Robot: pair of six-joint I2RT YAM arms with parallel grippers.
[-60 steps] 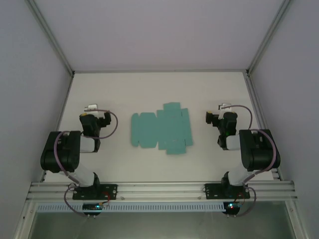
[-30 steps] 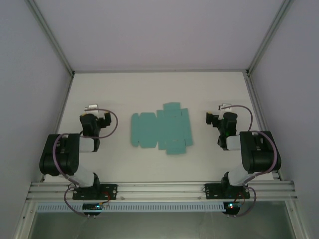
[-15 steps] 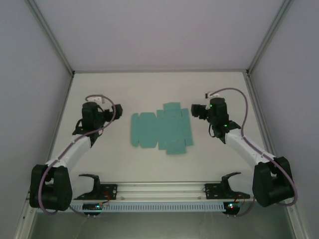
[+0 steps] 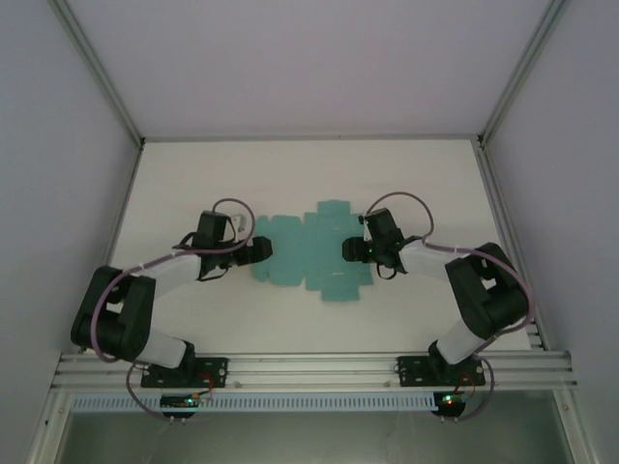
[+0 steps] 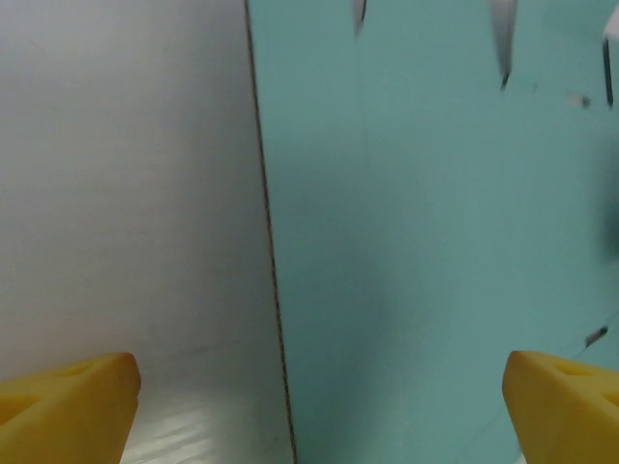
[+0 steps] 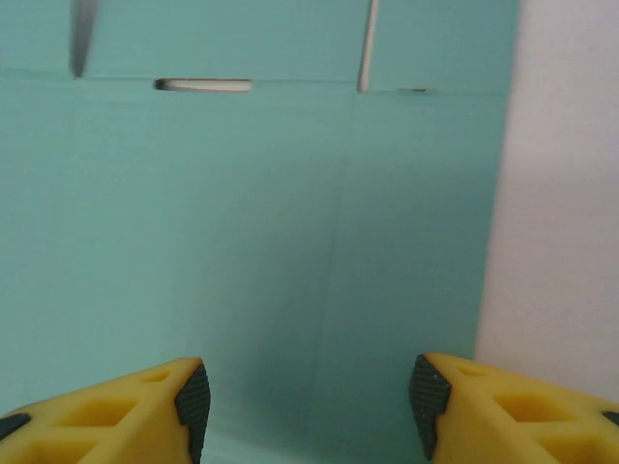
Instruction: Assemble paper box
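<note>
Teal paper box [image 4: 308, 247] lies flat, left tool [image 4: 259, 249] straddling its edge.

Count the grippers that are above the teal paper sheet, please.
2. The left gripper is open across the left edge of the flat paper box. The right gripper is open across its right edge. None seems hidden.
</note>
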